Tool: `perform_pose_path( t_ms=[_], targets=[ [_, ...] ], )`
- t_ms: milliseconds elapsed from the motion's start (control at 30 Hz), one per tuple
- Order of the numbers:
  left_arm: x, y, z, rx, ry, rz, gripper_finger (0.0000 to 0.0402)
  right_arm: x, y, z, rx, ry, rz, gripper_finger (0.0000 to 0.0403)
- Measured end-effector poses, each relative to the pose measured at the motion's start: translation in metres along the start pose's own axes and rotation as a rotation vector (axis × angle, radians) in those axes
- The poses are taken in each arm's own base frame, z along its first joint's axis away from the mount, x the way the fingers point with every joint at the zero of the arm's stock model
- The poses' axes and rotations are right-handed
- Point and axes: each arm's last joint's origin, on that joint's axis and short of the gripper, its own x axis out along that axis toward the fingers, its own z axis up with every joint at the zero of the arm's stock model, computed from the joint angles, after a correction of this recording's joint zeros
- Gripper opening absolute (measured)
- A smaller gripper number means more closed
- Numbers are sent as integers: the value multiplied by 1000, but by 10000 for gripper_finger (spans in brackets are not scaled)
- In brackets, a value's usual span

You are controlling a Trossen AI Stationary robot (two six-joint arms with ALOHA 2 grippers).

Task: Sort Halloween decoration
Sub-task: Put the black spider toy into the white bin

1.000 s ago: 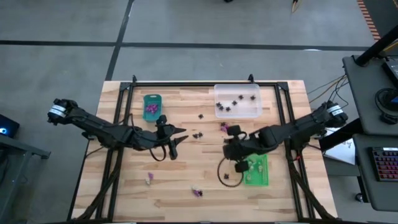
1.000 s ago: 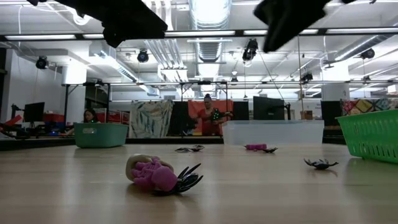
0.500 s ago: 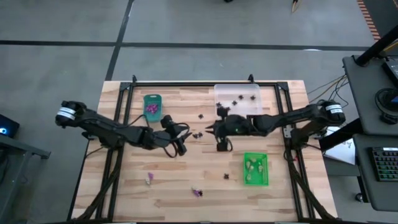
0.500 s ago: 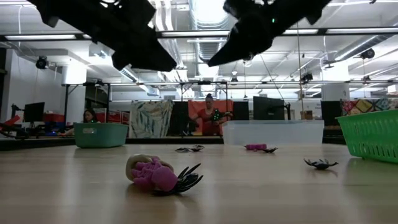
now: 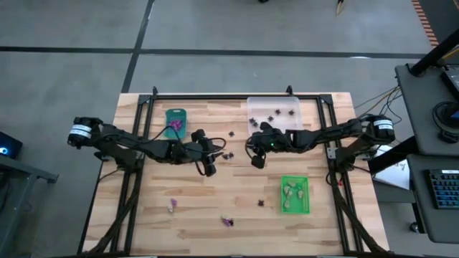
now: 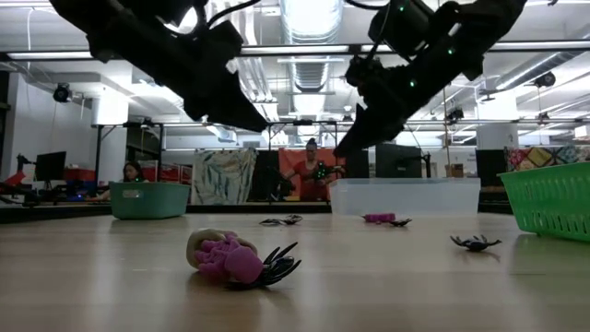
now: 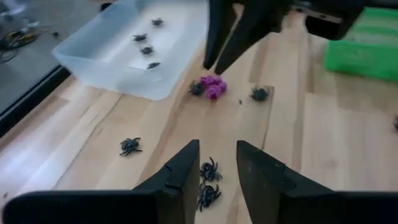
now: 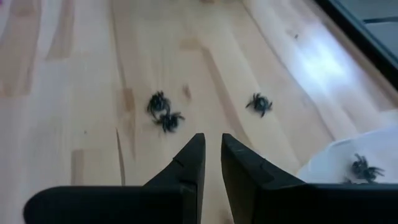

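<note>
Both arms reached inward over the bench [image 5: 215,208]; left tool [image 7: 214,163] hung narrowly parted above two spiders [image 7: 209,180], right tool [image 8: 212,151] nearly closed, empty.

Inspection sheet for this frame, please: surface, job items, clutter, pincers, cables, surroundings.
Surface: wooden table, bare between items.
Job's things: black spiders in the clear tray; purple pieces in the teal tray; pale pieces in the green tray; a loose spider pair and purple trinket on the wood.
Clutter: nothing seen.
Pincers: left pincer part open over the spider pair, empty; right pincer nearly closed, empty.
Cables: cables beyond the table's right edge.
Surroundings: people seated beyond the table.
</note>
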Motion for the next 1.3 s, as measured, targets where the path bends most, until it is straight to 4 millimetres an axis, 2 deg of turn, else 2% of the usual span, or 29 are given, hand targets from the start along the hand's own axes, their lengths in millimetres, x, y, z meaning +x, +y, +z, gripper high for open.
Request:
perform_pose_path(
  t_ms=[167,400,700,1033,1300],
  targets=[
    [2,3,-3,147,40,-51,51,11,4,-9,-12,45,9,43],
    [17,12,-13,157,105,-60,4,31,8,-18,-10,31,61,43],
    [41,15,-34,174,191,-42,1,46,11,-20,-39,-30,78,43],
    [58,13,-47,172,199,-54,0,59,15,-20,-43,-134,127,43],
    [69,21,-55,157,218,-27,0,59,15,-17,-55,-169,145,43]
  ],
)
